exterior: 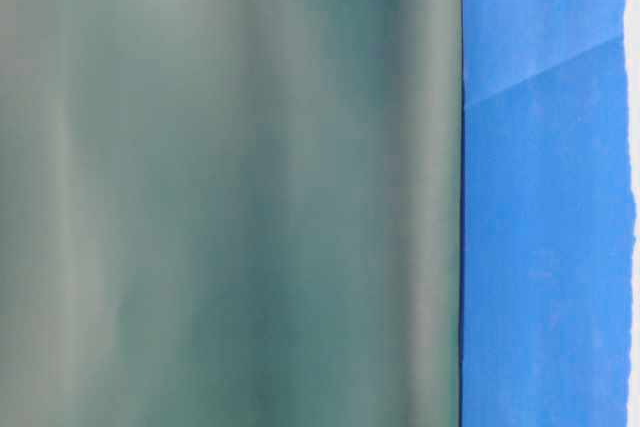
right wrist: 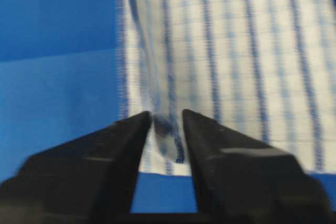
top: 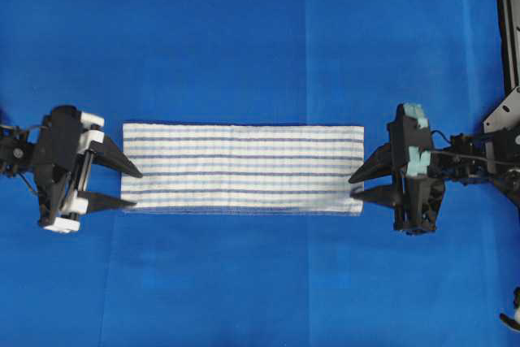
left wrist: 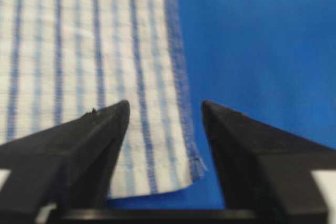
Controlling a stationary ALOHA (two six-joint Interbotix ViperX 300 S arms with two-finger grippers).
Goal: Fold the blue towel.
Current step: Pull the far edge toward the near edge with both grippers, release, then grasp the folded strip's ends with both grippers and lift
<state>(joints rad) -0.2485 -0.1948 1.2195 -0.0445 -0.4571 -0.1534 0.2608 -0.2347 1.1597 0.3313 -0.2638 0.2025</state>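
The blue towel [top: 242,168] lies flat on the table as a long white strip with thin blue stripes, running left to right. My left gripper [top: 134,188] is open at the towel's left end. In the left wrist view its jaws [left wrist: 164,109] straddle the near corner of the towel [left wrist: 79,51], one finger over the cloth and one over the bare covering. My right gripper [top: 356,186] is at the right end's front corner. In the right wrist view [right wrist: 167,115] its jaws are narrow, with a raised ridge of towel [right wrist: 252,51] between the tips.
The plain blue table covering [top: 244,38] spreads all round the towel. A black metal frame [top: 508,22] stands at the right edge. The table-level view is mostly blocked by a blurred grey-green surface [exterior: 220,187], with a strip of blue covering [exterior: 545,197] beside it.
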